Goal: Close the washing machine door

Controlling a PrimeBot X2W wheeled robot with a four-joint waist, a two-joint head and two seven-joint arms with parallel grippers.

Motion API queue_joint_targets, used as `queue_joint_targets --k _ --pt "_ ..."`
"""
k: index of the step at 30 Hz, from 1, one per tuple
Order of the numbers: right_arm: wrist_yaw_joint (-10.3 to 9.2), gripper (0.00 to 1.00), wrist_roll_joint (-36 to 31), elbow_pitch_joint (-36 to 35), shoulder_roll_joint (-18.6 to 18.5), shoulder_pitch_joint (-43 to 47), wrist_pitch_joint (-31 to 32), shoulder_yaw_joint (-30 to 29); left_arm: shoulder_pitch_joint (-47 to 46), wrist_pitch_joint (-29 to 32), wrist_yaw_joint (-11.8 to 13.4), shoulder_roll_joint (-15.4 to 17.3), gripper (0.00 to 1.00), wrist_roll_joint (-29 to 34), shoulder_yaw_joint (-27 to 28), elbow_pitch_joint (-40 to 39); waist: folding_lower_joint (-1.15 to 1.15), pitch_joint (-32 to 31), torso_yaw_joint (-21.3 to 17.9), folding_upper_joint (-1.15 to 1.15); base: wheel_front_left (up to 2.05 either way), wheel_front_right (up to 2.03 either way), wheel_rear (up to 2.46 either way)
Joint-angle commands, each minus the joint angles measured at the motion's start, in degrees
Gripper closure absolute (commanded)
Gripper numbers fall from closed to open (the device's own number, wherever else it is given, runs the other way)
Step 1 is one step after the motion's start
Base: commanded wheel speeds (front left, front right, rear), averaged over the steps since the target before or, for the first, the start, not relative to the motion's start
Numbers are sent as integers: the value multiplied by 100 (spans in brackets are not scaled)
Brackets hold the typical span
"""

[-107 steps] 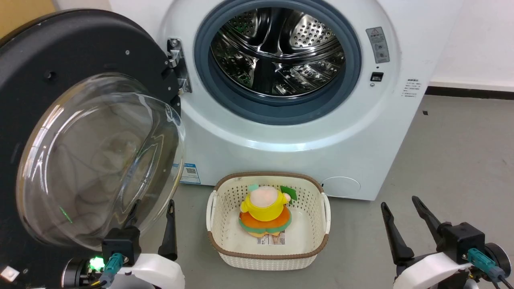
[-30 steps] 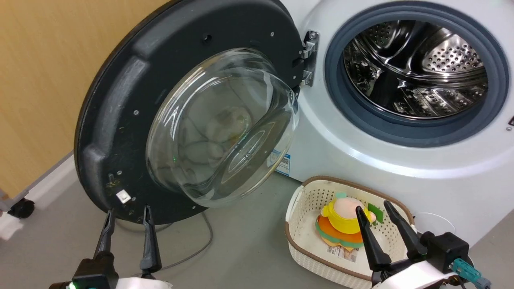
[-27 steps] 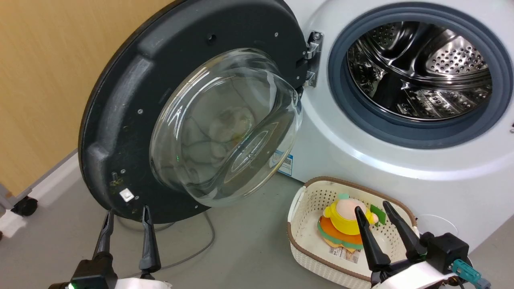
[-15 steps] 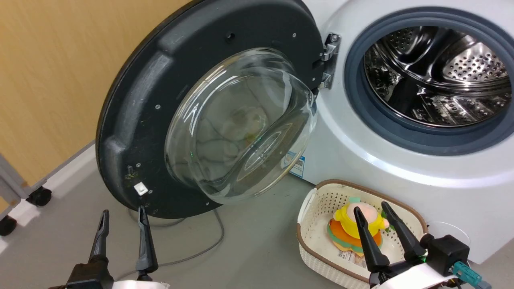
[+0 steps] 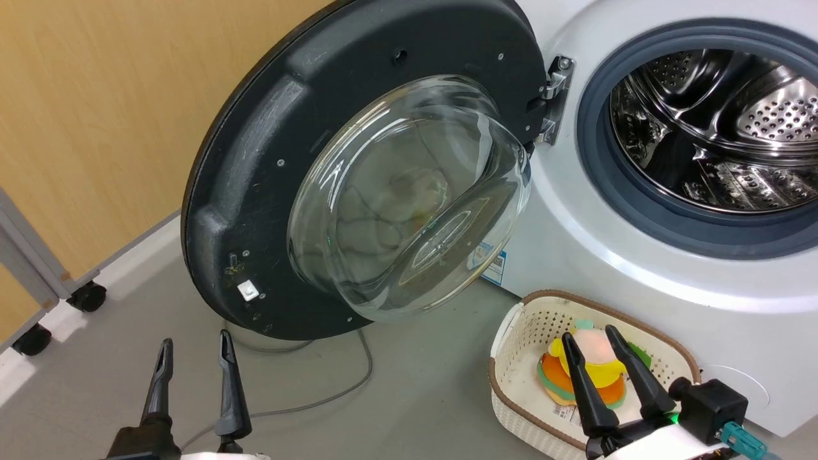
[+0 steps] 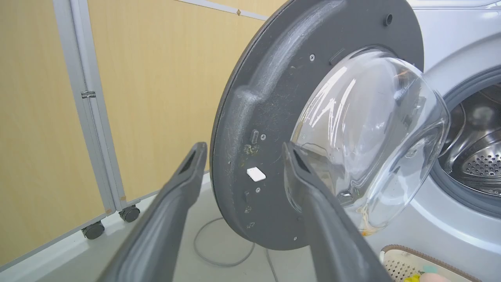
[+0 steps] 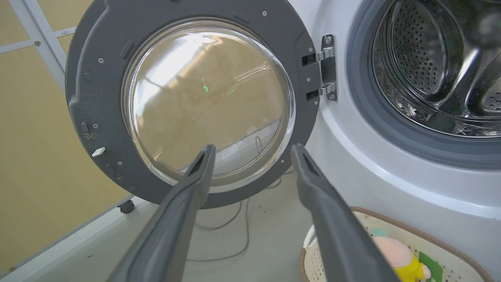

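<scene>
The washing machine door (image 5: 268,160) stands wide open, swung out to the left on its hinge (image 5: 555,96), its matte black inner face and bulging clear glass bowl (image 5: 409,204) turned toward me. The white washing machine (image 5: 639,255) shows its grey gasket and steel drum (image 5: 722,134) at the right. My left gripper (image 5: 195,345) is open, low at the left, just short of the door's lower rim (image 6: 231,164) and apart from it. My right gripper (image 5: 591,338) is open above the basket, empty. In the right wrist view the door (image 7: 98,98) fills the left half.
A white woven basket (image 5: 517,383) with a yellow and orange plush toy (image 5: 591,370) sits on the floor before the machine. A grey cable (image 5: 332,396) loops on the floor under the door. A yellow partition on castors (image 5: 86,297) stands at the left.
The whole head view has shifted right, so the camera has turned left. The door stays wide open. Both grippers keep their open stance, the left one sitting a little lower in view.
</scene>
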Motion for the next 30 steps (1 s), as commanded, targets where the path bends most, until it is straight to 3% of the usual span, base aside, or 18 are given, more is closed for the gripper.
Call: queue_joint_targets --k 1,6,7,8,15,23,30 --pt "5 0 20 6 -36 58 -50 6 56 -32 20 -1 0 -13 -11 4 0 3 1 0 0 0 0" --pt "5 0 9 -5 -31 79 -50 0 53 -32 33 -1 0 -4 -54 8 0 11 7 0 0 0 0" --pt "5 0 6 -7 -30 84 -50 -4 50 -32 15 -1 58 4 -67 -7 0 11 7 0 0 0 0" --pt "5 0 3 -10 -28 90 -50 -10 44 -32 -13 -1 100 6 -78 -25 0 13 9 0 0 0 0" --pt "5 0 -83 -4 -5 188 -50 -138 -341 -32 -385 77 100 -298 169 -55 0 40 24 0 0 0 0" --pt "5 0 -282 -239 -36 323 -50 -329 -1617 312 -988 688 100 -1101 629 355 0 321 -22 0 0 0 0" --pt "5 0 -343 -414 -164 194 30 -307 -2986 1181 -1048 1102 100 -2497 1513 1255 0 722 -349 0 0 0 0"
